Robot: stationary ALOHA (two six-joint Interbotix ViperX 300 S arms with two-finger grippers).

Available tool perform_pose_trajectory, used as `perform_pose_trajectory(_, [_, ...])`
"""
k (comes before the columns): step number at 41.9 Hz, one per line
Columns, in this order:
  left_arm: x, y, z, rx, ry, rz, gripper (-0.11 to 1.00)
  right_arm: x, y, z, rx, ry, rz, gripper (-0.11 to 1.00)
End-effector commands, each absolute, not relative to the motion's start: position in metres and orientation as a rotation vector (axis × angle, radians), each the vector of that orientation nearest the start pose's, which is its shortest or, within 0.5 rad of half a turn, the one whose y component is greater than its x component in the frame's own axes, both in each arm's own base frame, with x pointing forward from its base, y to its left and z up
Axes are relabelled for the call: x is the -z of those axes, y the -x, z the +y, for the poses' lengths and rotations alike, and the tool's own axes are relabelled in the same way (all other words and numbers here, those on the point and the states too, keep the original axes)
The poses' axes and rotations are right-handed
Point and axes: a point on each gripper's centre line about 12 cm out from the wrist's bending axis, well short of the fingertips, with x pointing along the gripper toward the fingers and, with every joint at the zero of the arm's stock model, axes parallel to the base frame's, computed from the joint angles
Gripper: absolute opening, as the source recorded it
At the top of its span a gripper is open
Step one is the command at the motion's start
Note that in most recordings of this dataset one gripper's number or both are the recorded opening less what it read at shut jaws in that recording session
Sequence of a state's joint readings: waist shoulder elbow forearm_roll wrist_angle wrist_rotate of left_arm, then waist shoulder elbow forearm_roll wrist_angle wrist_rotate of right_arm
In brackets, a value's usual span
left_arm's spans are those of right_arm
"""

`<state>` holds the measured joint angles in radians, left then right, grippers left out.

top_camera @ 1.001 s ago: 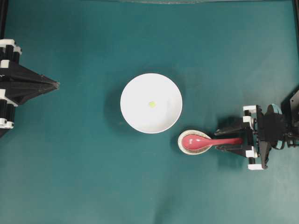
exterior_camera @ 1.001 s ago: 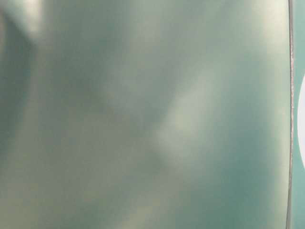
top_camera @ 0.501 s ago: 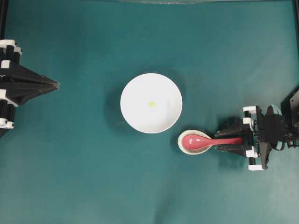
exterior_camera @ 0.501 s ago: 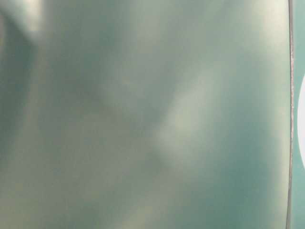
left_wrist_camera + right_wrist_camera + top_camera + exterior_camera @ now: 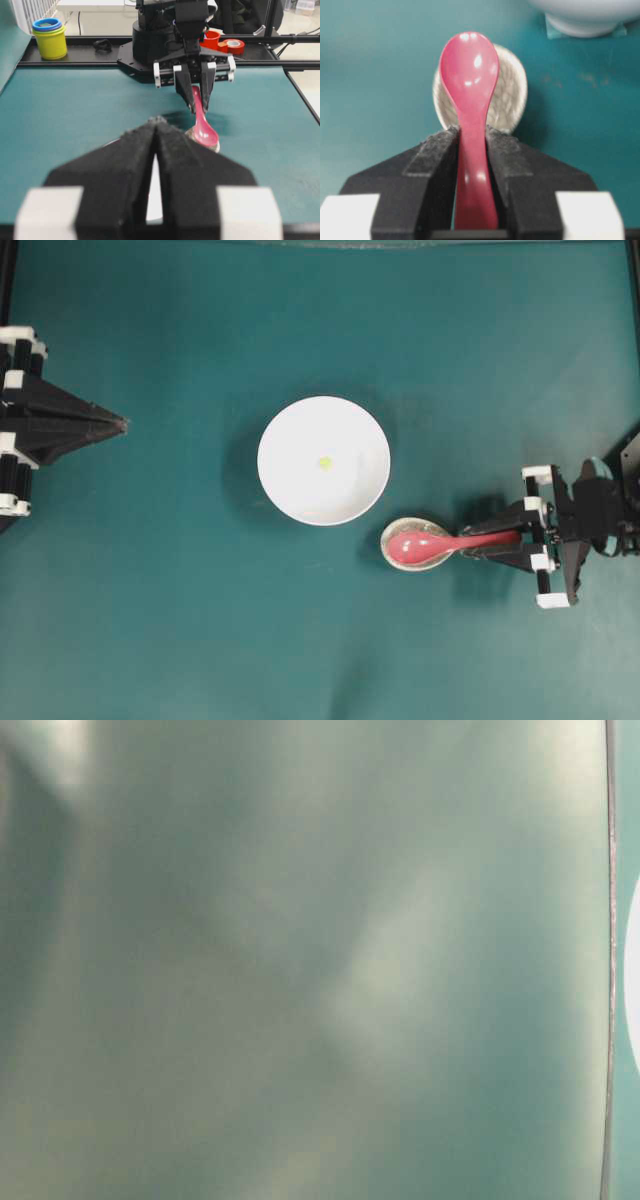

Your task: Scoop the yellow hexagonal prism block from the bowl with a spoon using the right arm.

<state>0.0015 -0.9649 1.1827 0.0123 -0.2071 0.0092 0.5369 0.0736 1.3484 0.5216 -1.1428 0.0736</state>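
The white bowl point(image 5: 323, 460) stands mid-table with the tiny yellow hexagonal prism block point(image 5: 324, 462) near its centre. The pink-red spoon point(image 5: 418, 548) has its scoop over the small speckled dish point(image 5: 388, 536), right of and below the bowl. My right gripper point(image 5: 468, 545) is shut on the spoon's handle. In the right wrist view the spoon point(image 5: 470, 65) runs out from between the right gripper's point(image 5: 471, 132) jaws above the dish point(image 5: 512, 100), with the bowl point(image 5: 585, 15) at the top right. My left gripper point(image 5: 122, 423) is shut and empty, far left of the bowl.
In the left wrist view the left gripper point(image 5: 157, 121) faces the right arm and spoon point(image 5: 204, 131). Stacked yellow and blue cups point(image 5: 49, 37) and red tape rolls point(image 5: 232, 46) sit beyond the table's far rail. The table-level view is a teal blur.
The right gripper's jaws have closed from either side onto the spoon's handle. The spoon has shifted slightly over the dish. The left arm has not moved.
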Motion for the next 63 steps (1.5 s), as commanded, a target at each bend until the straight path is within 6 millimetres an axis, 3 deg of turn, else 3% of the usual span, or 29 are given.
perform_pose_trajectory(1, [-0.288,-0.2,0.0,0.003,-0.023,-0.008,0.0,-0.104,-0.223,0.07,-0.023,-0.178,0.266,0.23])
perform_pose_trajectory(30, [-0.286,-0.2,0.0,0.001,-0.021,0.006,0.0,-0.116,-0.237,0.063,0.014,-0.22,0.336,0.19])
perform_pose_trajectory(35, [-0.284,-0.2,0.0,0.001,-0.017,0.02,0.0,-0.114,-0.238,0.064,0.011,-0.224,0.362,0.05])
perform_pose_trajectory(63, [-0.281,-0.2,0.0,0.002,-0.012,0.048,0.0,-0.111,-0.231,0.06,0.034,-0.252,0.39,0.06])
